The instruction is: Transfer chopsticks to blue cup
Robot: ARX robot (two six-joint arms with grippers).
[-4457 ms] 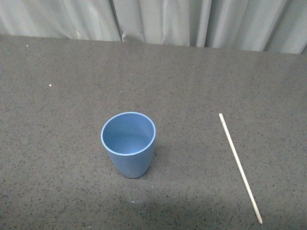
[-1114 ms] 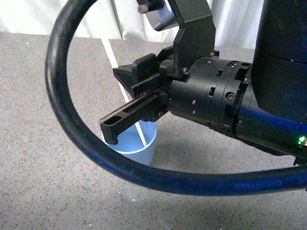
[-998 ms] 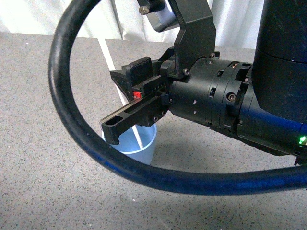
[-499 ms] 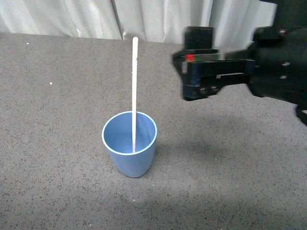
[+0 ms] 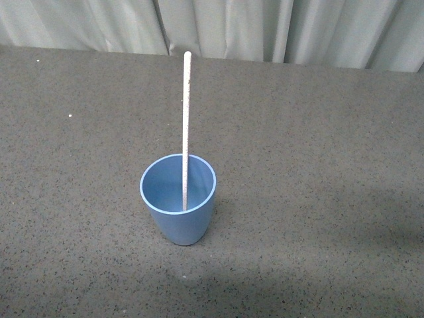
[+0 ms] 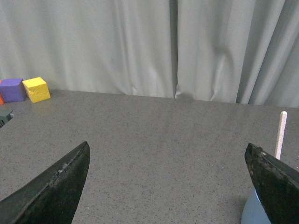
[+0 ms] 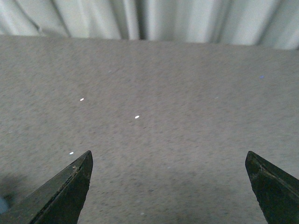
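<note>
The chopsticks (image 5: 186, 126) stands near-upright inside the blue cup (image 5: 177, 218), top leaning toward the far edge of the counter (image 5: 318, 165) — cup mid-counter. Both spread wide, empty — left pincer (image 6: 167, 147), right pincer (image 7: 168, 154).

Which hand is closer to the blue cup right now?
Left, probably. The blue cup sits right beside one finger of the left hand in its wrist view; the right hand faces table, no cup clearly visible.
</note>
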